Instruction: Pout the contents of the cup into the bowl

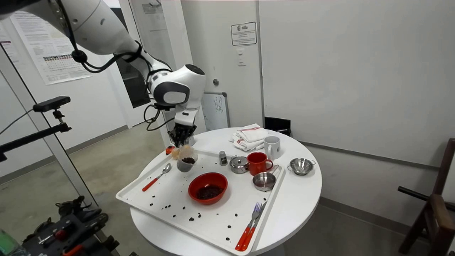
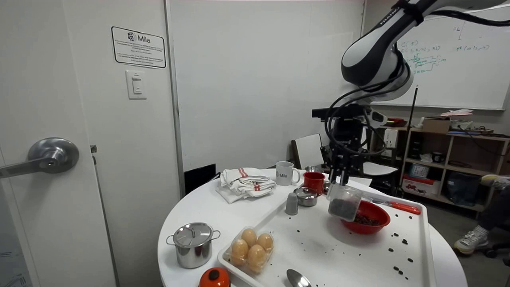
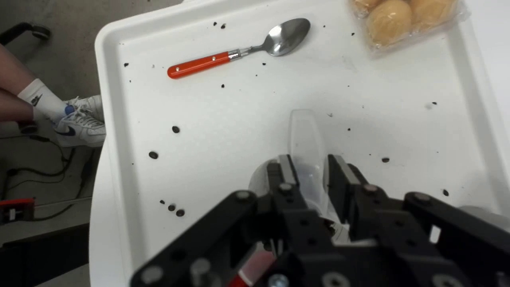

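The cup is a small translucent vessel whose lower part looks dark grey, with dark bits inside. It shows in both exterior views (image 1: 185, 166) (image 2: 343, 207). My gripper (image 2: 338, 181) is shut on its upper edge and holds it above the tray, tilted. In the wrist view the fingers (image 3: 308, 157) stand on either side of a clear part of the cup (image 3: 303, 131); most of the cup is hidden. The wide red bowl (image 1: 221, 180) stands on the tray beside the cup, with dark bits inside. In an exterior view the cup partly covers the bowl (image 2: 368, 229).
The white tray (image 1: 170, 217) has scattered dark bits, a spoon (image 3: 199, 65), a fork and knife (image 1: 247, 229), a small grey shaker (image 1: 223, 159) and packed eggs (image 2: 255, 251). A red mug (image 1: 256, 163), metal pots (image 1: 239, 165) and a white mug (image 1: 272, 146) stand beyond the bowl.
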`<state>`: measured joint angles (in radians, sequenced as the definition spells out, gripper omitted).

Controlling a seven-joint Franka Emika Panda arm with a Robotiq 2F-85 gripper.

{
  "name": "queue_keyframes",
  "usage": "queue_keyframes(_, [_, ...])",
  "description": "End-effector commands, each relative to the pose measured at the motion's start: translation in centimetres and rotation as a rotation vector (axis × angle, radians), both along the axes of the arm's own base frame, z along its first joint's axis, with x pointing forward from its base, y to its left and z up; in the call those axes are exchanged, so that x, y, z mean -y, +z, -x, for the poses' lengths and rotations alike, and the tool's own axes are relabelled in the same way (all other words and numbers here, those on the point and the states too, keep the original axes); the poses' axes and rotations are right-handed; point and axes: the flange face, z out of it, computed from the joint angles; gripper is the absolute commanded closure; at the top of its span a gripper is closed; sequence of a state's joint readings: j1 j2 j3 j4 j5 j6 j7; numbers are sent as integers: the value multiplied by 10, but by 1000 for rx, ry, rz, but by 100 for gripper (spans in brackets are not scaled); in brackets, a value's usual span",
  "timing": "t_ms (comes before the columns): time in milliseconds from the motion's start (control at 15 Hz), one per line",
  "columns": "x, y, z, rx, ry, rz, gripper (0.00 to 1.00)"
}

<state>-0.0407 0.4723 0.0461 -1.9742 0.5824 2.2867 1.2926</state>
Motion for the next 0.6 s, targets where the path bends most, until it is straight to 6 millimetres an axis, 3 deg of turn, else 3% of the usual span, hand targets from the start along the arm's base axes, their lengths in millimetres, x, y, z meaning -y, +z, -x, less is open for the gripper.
queue_keyframes(0, [31,28,1,35,-49,-94,88])
queue_keyframes(533, [83,52,35,104,-4,-305,88])
